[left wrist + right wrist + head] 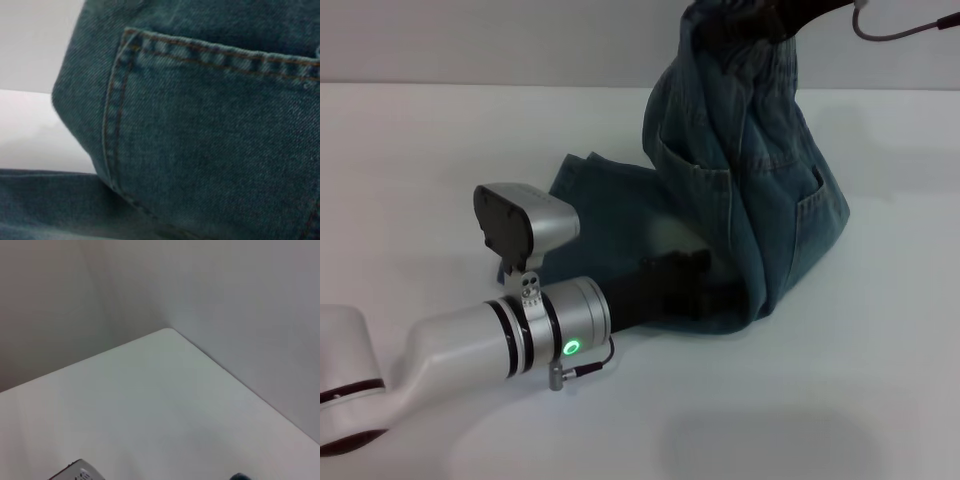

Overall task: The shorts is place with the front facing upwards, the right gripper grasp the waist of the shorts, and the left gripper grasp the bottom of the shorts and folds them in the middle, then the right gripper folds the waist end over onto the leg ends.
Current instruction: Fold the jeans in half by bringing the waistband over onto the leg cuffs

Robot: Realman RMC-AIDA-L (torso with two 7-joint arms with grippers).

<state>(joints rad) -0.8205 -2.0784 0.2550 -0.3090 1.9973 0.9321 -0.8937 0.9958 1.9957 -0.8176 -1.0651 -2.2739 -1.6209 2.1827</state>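
Blue denim shorts (750,170) hang partly lifted over the white table (420,150). At the top edge of the head view my right gripper (770,18) is shut on their waist and holds it high, so the pocket side drapes down. The leg ends (595,200) still lie flat on the table. My left gripper (692,285), a black piece, lies low at the near edge of the shorts, against the fold. The left wrist view is filled by denim with a stitched pocket (210,130). No part of the shorts shows in the right wrist view.
The right wrist view looks down on the table's rounded far corner (167,330) and the grey wall behind it. My left arm's silver forearm (510,335) crosses the near left of the table.
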